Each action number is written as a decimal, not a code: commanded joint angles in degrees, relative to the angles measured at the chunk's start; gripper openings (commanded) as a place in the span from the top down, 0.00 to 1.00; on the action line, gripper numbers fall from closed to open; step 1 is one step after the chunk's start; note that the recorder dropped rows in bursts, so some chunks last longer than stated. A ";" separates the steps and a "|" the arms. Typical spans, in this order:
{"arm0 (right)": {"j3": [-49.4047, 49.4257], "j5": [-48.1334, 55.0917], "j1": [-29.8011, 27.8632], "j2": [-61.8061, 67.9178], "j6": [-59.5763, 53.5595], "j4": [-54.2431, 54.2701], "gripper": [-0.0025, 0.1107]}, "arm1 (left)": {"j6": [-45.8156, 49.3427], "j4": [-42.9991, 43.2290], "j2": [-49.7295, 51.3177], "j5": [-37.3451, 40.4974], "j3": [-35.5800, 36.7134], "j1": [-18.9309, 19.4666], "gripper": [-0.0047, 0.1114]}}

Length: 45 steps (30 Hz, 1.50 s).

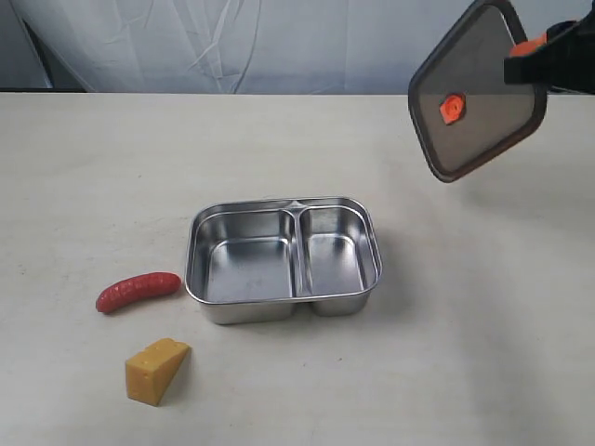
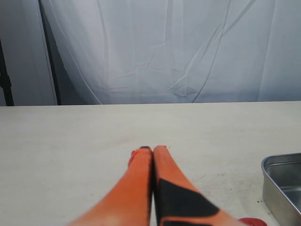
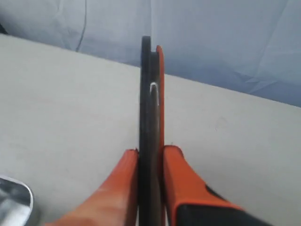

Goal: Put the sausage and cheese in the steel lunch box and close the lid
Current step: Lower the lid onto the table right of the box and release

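The lid was held raised and tilted, pinched at its edge between the fingers of the right gripper, well apart from the steel lunch box. The sausage and the cheese were seen lying on the table beside the box. The left gripper was pressed closed, with nothing held.

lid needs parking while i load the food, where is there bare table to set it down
Widest bare table lies right of the steel lunch box, on the side where the lid is held up. The strip behind the box, up to the backdrop, is bare too. Crowded: front left, where sausage and cheese lie near the box.
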 commanded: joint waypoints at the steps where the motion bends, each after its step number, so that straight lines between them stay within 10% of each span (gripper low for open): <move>1: -0.38 0.41 3.23 -0.48 13.56 -26.73 0.99 | -0.18 0.16 -0.31 -0.44 0.19 -0.40 0.96; 18: -0.38 31.10 23.69 -0.48 46.76 -60.37 0.99 | -0.18 0.16 -0.31 -0.44 0.19 -0.40 0.96; 45: 8.04 36.67 44.47 -0.34 51.95 -56.08 0.99 | -0.18 0.16 -0.31 -0.44 0.19 -0.40 0.96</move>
